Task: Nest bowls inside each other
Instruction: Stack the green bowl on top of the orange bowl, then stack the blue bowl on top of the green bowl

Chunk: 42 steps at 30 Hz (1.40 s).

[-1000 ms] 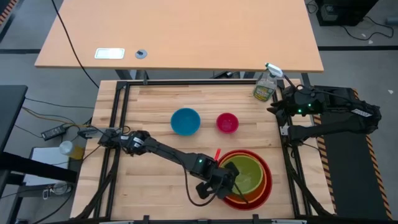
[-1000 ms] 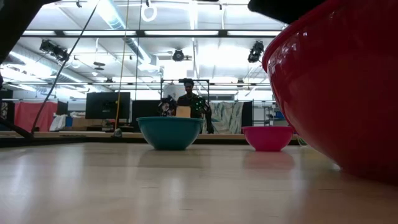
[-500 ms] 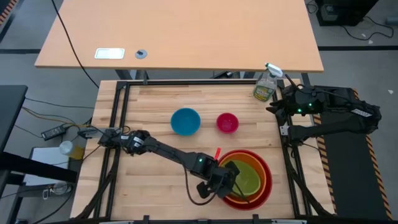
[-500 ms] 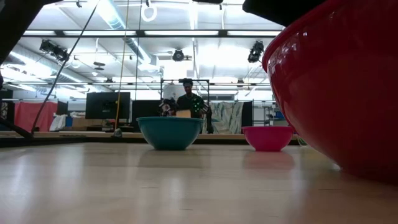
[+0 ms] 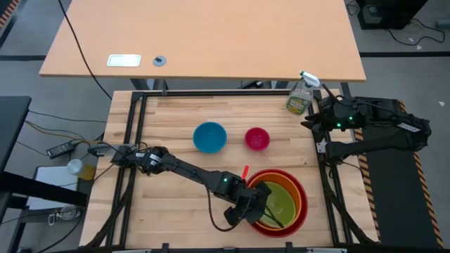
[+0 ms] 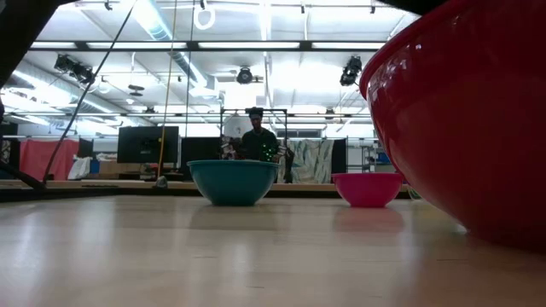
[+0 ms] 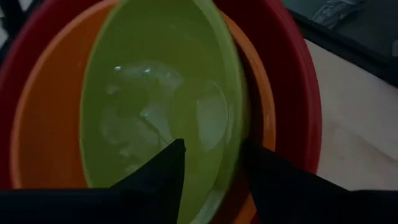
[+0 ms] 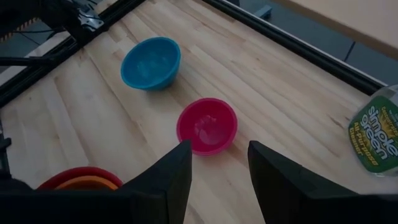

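A green bowl (image 5: 280, 200) sits inside an orange bowl (image 5: 299, 191), which sits inside a large red bowl (image 5: 306, 211) at the near right of the table. My left gripper (image 7: 211, 146) is open at the green bowl's near-left rim (image 7: 240, 121). One finger stands inside the bowl and the other outside it, over the orange bowl. A blue bowl (image 5: 209, 136) and a smaller pink bowl (image 5: 256, 138) rest upright on their bases at mid-table. My right gripper (image 8: 217, 149) hangs open above the table's far right edge, holding nothing.
A spray bottle (image 5: 299, 98) stands at the far right corner, close to my right arm. A short red piece is part of my left gripper. A black frame rail (image 5: 133, 154) runs along the table's sides. Bare wood lies at near left.
My left gripper has opened at the green bowl's rim and let it go, rolling its wrist a little while staying in place. The green bowl has settled lower into the orange bowl. My right arm has kept still.
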Available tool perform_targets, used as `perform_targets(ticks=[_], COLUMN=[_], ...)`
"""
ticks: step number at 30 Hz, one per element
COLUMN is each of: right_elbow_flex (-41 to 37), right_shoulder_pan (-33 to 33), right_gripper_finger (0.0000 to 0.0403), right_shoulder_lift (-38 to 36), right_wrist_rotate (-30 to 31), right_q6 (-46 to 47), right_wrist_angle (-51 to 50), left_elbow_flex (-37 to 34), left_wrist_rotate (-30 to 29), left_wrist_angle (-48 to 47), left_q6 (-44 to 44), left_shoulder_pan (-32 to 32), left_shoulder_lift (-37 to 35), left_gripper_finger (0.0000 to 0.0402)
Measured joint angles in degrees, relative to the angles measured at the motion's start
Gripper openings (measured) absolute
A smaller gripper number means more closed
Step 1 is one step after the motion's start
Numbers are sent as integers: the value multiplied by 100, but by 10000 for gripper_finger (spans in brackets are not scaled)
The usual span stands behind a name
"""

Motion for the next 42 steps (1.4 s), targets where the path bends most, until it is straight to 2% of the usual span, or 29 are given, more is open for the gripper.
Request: perform_targets(ticks=[6, 9, 13, 16, 19, 22, 25, 34, 38, 42], right_elbow_flex=[0, 0, 0, -4, -4, -10, -11, -11, -9, -9], right_shoulder_pan=[1, 0, 9, 48, 138, 203, 205, 184, 184, 184], right_gripper_finger=[165, 165, 165, 165, 165, 165, 165, 165, 165, 165], right_shoulder_lift=[-2, 0, 129, 397, 715, 999, 1143, 1278, 1331, 1415], right_wrist_rotate=[-165, -370, -608, -708, -773, -773, -773, -585, -507, -443], right_q6=[-27, -31, -45, -168, -374, -568, -704, -729, -523, -356], right_wrist_angle=[-14, 2, 48, 129, 407, 719, 995, 1321, 1424, 1455], left_elbow_flex=[2, 2, 13, -83, -445, -887, -1446, -4254, -5294, -5954], left_wrist_rotate=[-188, -321, 5, 72, 101, 60, -272, -1256, -1473, -1676], left_wrist_angle=[-309, -661, -1041, -1354, -1229, -1028, -808, 206, 246, 397], left_q6=[-546, -1589, -2922, -3183, -3276, -3338, -3438, -4235, -4297, -3966], left_shoulder_pan=[0, 25, 143, 135, 76, 73, 145, 529, 730, 1005], left_shoulder_lift=[-369, -578, -740, -725, -748, -872, -1255, -3457, -4070, -4332], left_gripper_finger=[167, 167, 160, 151, 139, 126, 116, 112, 119, 146])
